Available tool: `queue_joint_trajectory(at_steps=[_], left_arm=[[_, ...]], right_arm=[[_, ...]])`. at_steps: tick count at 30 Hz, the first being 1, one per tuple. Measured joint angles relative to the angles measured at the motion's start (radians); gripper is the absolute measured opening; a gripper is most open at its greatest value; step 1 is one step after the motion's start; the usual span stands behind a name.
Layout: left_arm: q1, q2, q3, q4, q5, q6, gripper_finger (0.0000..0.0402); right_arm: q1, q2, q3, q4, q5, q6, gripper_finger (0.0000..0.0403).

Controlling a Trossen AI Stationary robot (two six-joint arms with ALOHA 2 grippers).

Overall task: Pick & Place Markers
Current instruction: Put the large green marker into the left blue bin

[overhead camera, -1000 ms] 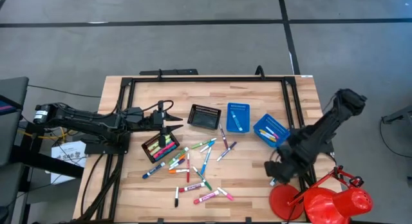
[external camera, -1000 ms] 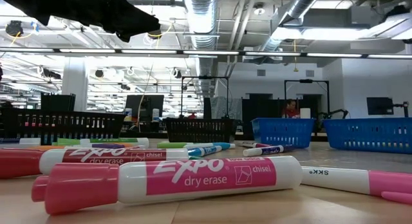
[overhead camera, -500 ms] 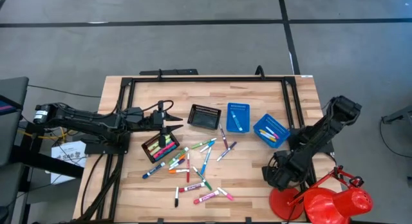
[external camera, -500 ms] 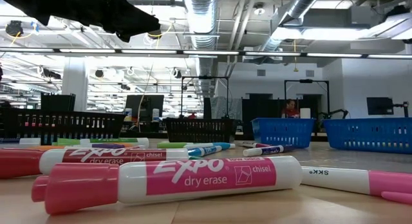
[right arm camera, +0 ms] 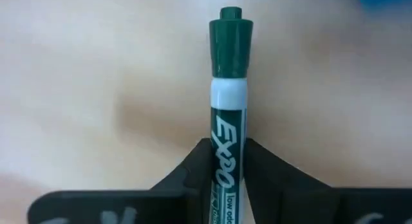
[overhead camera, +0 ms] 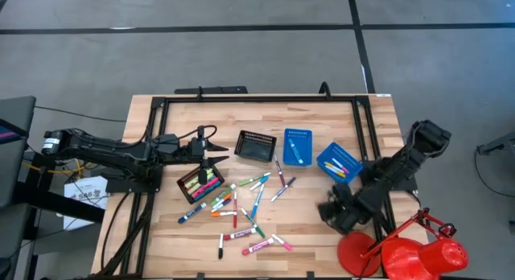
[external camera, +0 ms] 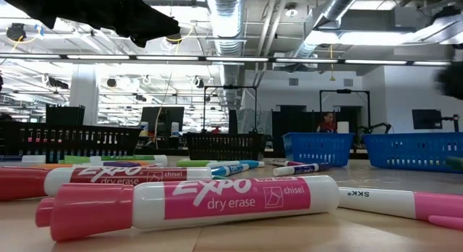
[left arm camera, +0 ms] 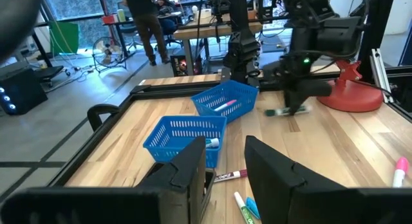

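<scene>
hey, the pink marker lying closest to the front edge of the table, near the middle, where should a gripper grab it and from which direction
Grip the pink marker on its white barrel, mid-length, coming straight down from above with the fingers across its narrow width. It lies flat on the table, angled slightly, and its neighbours look far enough off to leave finger room on both long sides. The cap end is a poorer hold.

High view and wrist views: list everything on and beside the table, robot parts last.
Loose capped markers: about fifteen, pink, green, blue, orange, scattered mid-table.
Black mesh trays: two; one holding markers by the left arm, one behind the pile.
Blue mesh baskets: two, and, right of centre, each holding markers.
Red lamp-like stand: one, front right corner.
Green Expo marker: one, in the right end effector.
Left end effector: open, above the black tray with markers.
Right end effector: shut on the green marker.
</scene>
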Motion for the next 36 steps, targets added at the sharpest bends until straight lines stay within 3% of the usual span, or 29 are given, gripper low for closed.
queue_joint_trajectory(at_steps=[3, 8, 11, 15, 23, 30, 36], left_arm=[[0.0, 0.0, 0.0, 0.0, 0.0, 0.0, 0.0106], [0.0, 0.0, 0.0, 0.002, 0.0, 0.0, 0.0106], [0.0, 0.0, 0.0, 0.004, 0.0, 0.0, 0.0106], [0.0, 0.0, 0.0, 0.004, 0.0, 0.001, 0.0106], [0.0, 0.0, 0.0, 0.004, 0.0, 0.002, 0.0106], [0.0, 0.0, 0.0, 0.004, 0.0, 0.004, 0.0106], [0.0, 0.0, 0.0, 0.004, 0.0, 0.003, 0.0106]], right_arm=[[-0.042, -0.01, -0.001, 0.023, 0.16, -0.087, 0.0061], [-0.183, -0.047, 0.0, 0.13, 0.443, -0.426, 0.0064], [-0.291, -0.077, 0.0, 0.203, 0.51, -0.603, 0.0064], [-0.468, -0.118, 0.0, 0.214, 0.574, -0.7, 0.0066], [-0.751, -0.117, 0.001, 0.304, 0.458, -0.944, 0.0067], [-0.87, -0.078, 0.001, 0.555, 0.245, -1.184, 0.0068], [-0.935, -0.102, 0.002, 0.722, 0.255, -1.341, 0.0068]])
